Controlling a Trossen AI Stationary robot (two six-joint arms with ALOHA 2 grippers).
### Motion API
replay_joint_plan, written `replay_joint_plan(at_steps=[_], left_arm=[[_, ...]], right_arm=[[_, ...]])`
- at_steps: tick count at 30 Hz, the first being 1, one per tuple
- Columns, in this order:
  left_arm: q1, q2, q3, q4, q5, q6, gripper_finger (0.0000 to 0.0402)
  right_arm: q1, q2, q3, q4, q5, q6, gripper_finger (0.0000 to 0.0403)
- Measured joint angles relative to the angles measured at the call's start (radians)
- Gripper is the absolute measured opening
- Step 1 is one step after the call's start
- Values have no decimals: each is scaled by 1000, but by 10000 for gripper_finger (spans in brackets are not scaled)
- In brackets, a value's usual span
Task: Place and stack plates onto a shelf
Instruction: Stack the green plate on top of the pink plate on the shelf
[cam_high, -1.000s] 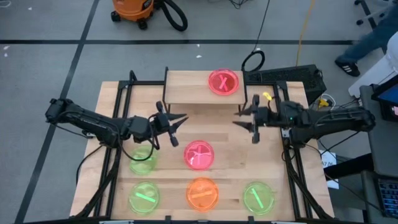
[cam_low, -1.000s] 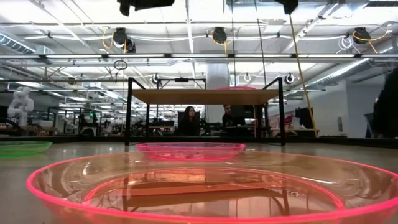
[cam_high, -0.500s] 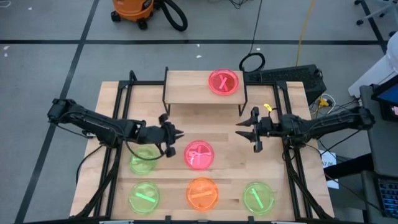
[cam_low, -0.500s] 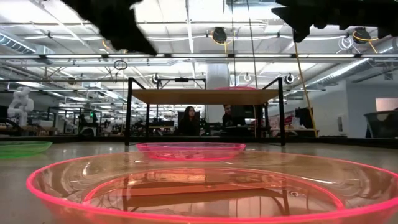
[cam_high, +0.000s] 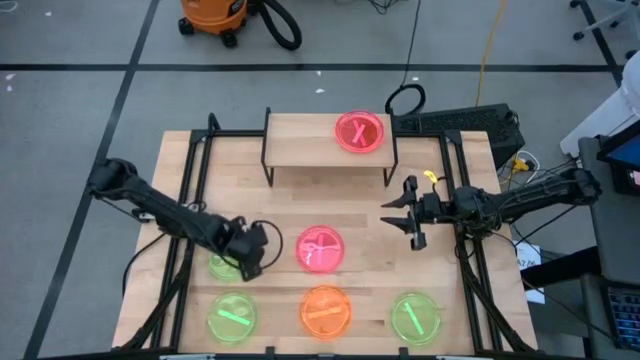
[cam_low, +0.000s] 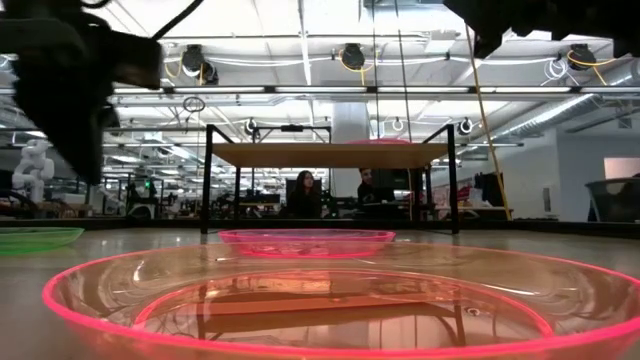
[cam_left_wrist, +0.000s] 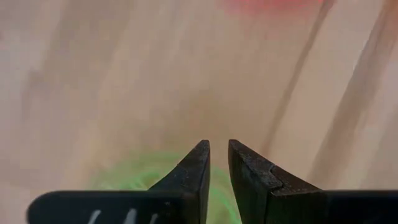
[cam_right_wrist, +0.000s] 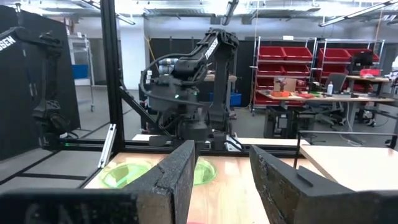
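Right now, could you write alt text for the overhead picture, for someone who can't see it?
Seen from above, the left gripper reaches down over a green plate while the right gripper hangs open mid-table. A pink plate sits on the shelf.

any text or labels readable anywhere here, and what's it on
"SEN": white letters on a black robot arm in the right wrist view; the word's start is cut off by the picture's edge.
White marks on the left claw body in the left wrist view: too blurred to read.
Nothing readable on the plates or shelf.
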Motion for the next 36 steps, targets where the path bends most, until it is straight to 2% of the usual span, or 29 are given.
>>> replay_joint_plan(at_steps=[8,11,14,17,23,31,36], left_arm=[[-202,62,0,1,11,-395,65],[-242,107,5,-9,18,-480,65],[-263,188,64,-61,36,-488,65],[-270,276,182,-163,35,-452,65],[-270,421,394,-398,-15,-395,65],[-268,545,422,-406,-14,-344,65],[-270,558,422,-394,-21,-264,65]], right_arm=[[28,0,0,-1,74,-47,137],[35,0,0,-1,75,-48,137],[43,0,0,-1,75,-48,137],[51,0,0,-1,76,-46,137],[82,0,0,-1,125,-46,137],[104,0,0,-1,130,-46,137],[123,0,0,-1,157,-43,137]])
